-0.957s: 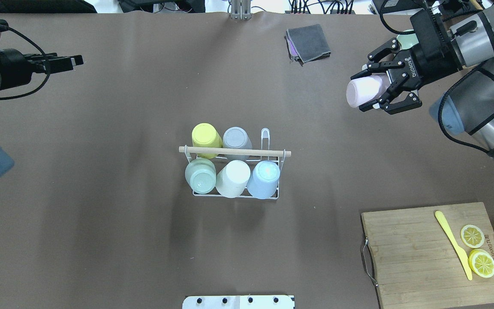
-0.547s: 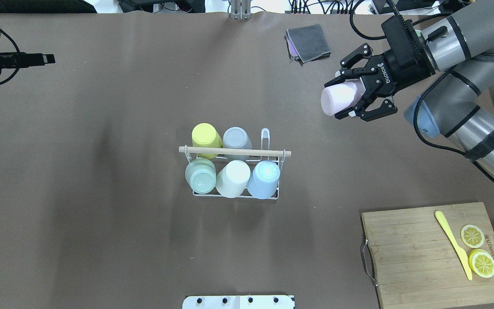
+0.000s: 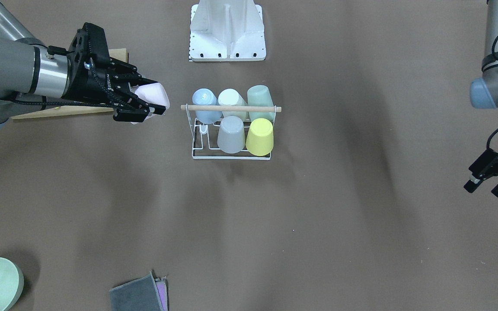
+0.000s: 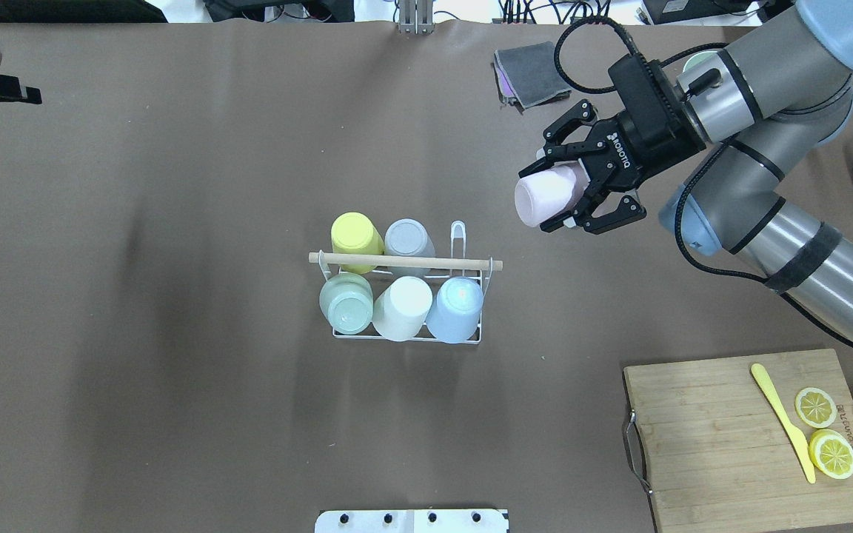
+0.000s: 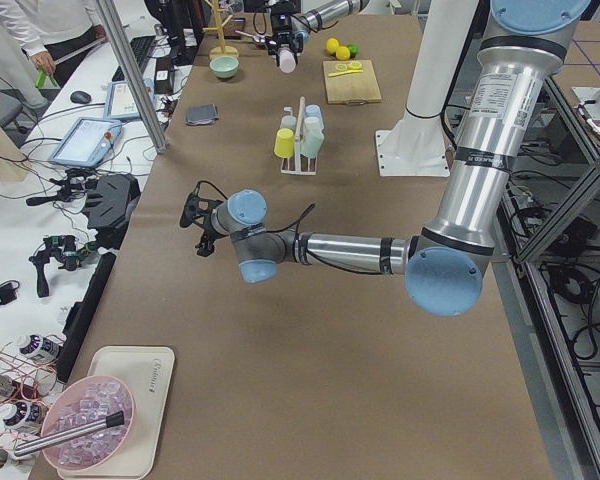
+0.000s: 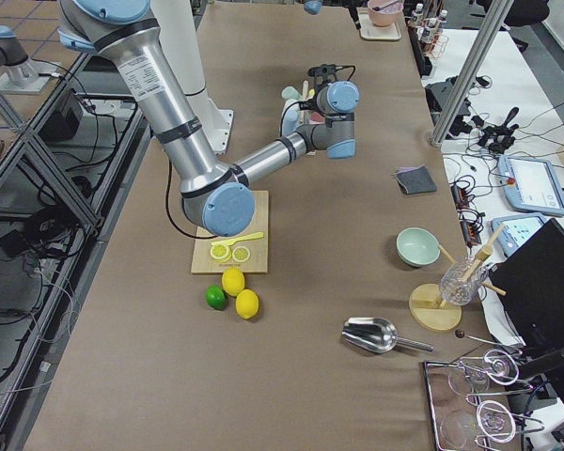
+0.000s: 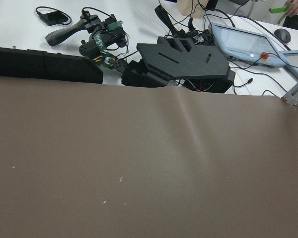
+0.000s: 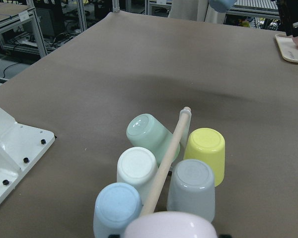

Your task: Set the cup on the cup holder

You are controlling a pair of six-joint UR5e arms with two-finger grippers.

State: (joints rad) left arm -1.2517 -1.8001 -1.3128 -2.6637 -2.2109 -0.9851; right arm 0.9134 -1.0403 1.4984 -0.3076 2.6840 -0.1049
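Now, your right gripper (image 4: 549, 192): closed around pink cup (image 4: 537, 201), aloft, right of cup holder (image 4: 406, 261)
Your left gripper (image 3: 483, 186): fingers apart, holding nothing, far left

- The overhead view is taken from high behind the robot, looking forward and down on the whole bench (image 4: 175, 385). In it the cup holder (image 4: 404, 260) is seen well apart from the right fingers (image 4: 604, 220).
- The front-facing view is taken from across the bench, steeply down. The same cup holder and fingers are shared, mirrored.
- The side views are set far back at the bench ends, looking along it.
- The right wrist view is aimed past the pink cup (image 8: 164, 225) held between those fingers, close on the cup holder.
- The left wrist view is held low over bare bench.
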